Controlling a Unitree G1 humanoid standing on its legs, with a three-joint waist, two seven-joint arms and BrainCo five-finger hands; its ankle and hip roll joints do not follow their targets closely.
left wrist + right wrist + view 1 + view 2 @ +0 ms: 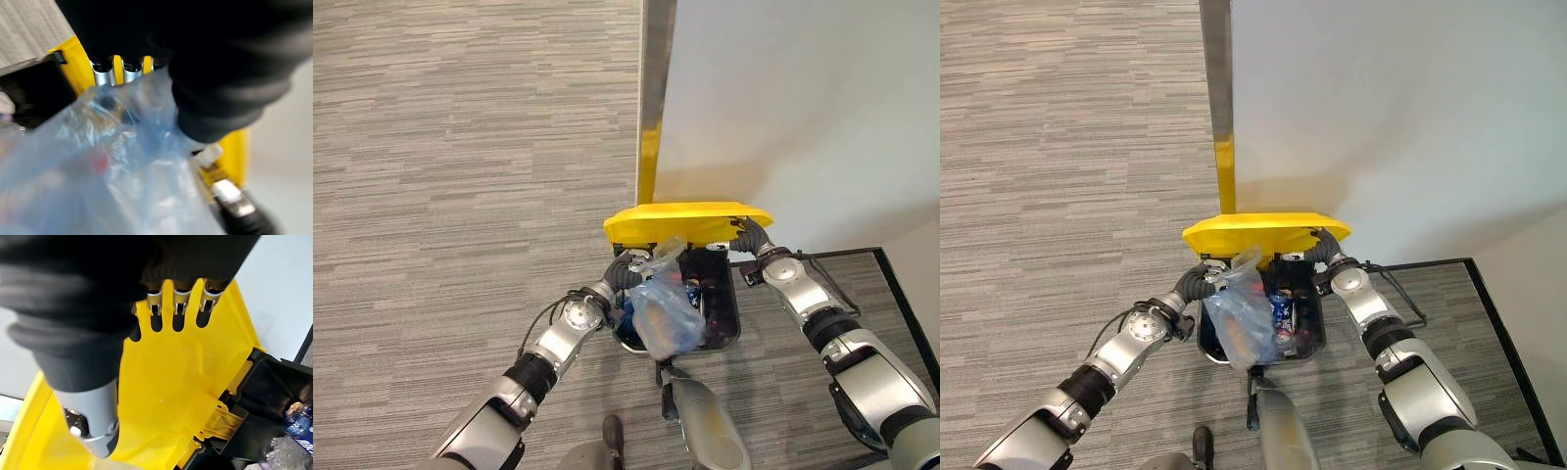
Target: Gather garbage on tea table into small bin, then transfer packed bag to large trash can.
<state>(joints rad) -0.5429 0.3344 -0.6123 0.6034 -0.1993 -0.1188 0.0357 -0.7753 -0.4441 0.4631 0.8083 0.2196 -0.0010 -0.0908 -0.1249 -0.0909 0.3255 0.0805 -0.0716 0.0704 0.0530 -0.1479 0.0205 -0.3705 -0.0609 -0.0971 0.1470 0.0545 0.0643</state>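
Observation:
A black large trash can (732, 315) stands on the carpet with its yellow lid (685, 223) tipped up. My left hand (631, 269) is shut on the top of a translucent blue packed bag (666, 315), which hangs over the can's open mouth. The left wrist view shows the bag (122, 171) bunched under the hand's fingers (105, 76). My right hand (750, 241) is at the lid's right end. Its fingers (176, 303) lie straight against the lid's yellow underside (171, 382), holding it up.
A white wall panel (783, 108) with a metal edge strip (654, 88) rises right behind the can. Bottles and wrappers (298, 426) lie inside the can. Grey carpet (460, 147) stretches to the left. The same carpet, edged by black skirting (901, 294), lies to the right.

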